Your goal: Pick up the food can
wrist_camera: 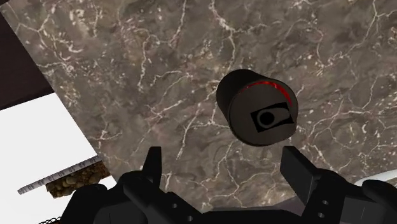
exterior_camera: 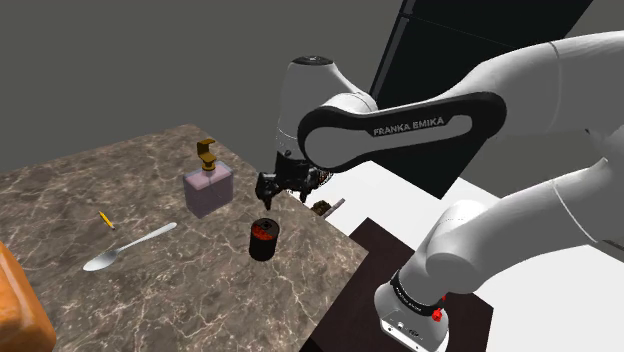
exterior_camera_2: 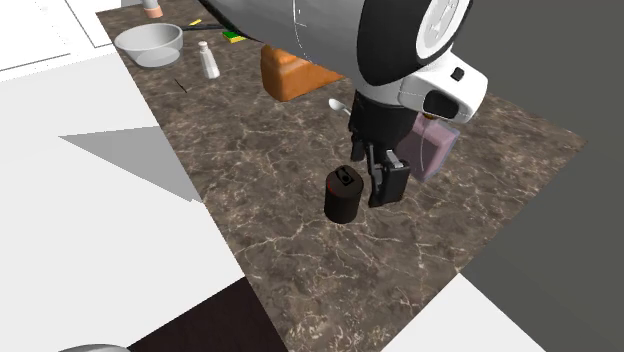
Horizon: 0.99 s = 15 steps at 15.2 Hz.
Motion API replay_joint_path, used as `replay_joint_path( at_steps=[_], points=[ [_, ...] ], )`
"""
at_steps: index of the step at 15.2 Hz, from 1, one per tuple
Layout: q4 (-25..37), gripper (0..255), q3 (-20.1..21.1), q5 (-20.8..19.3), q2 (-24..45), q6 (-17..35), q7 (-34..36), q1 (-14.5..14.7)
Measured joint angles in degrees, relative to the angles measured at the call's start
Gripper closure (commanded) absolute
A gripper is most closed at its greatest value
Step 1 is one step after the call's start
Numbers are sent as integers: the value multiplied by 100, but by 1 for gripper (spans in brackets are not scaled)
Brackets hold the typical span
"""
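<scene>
Working across the shoulder view from its left, everything sits on the marble counter [exterior_camera: 60, 190]. First comes one orange block [exterior_camera: 15, 305], cut off at the frame edge. Next there's one yellow pencil [exterior_camera: 105, 219], and just beside it one silver spoon [exterior_camera: 128, 246] lying flat. Then one pinkish soap dispenser [exterior_camera: 208, 190] with a gold pump.

And there's the one food can [exterior_camera: 264, 240], dark, with a red-tinged top. It stands near the counter's edge, between the dispenser and the dark stand [exterior_camera: 375, 245]. It's upright: long axis vertical, lid facing up, base on the marble.

The black gripper [exterior_camera: 284, 192] hangs just above the can and a touch to its right, pointing down.

In the second exterior view, from its left, I count one grey bowl [exterior_camera_2: 150, 42] and one small white bottle [exterior_camera_2: 208, 62] far back. The can [exterior_camera_2: 342, 195] is mid-counter, and the gripper [exterior_camera_2: 380, 182] is close at its right side.

From the wrist view, both fingers [wrist_camera: 153, 168] are spread wide with bare marble between them. The can [wrist_camera: 257, 108] lies out beyond the tips, nearer one finger. Its black lid and red rim face the camera, and nothing is gripping it.
</scene>
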Motion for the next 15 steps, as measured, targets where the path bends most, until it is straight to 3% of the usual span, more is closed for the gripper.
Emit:
replay_joint_path(
  at_steps=[4,12,13,15],
  points=[
    [281,0,444,-138,802,628,758,-97],
    [99,0,608,-290,1314,1319,989,-156],
    [82,255,613,-291,1322,1345,994,-154],
    [73,255,616,-292,1324,1363,999,-153]
  ],
)
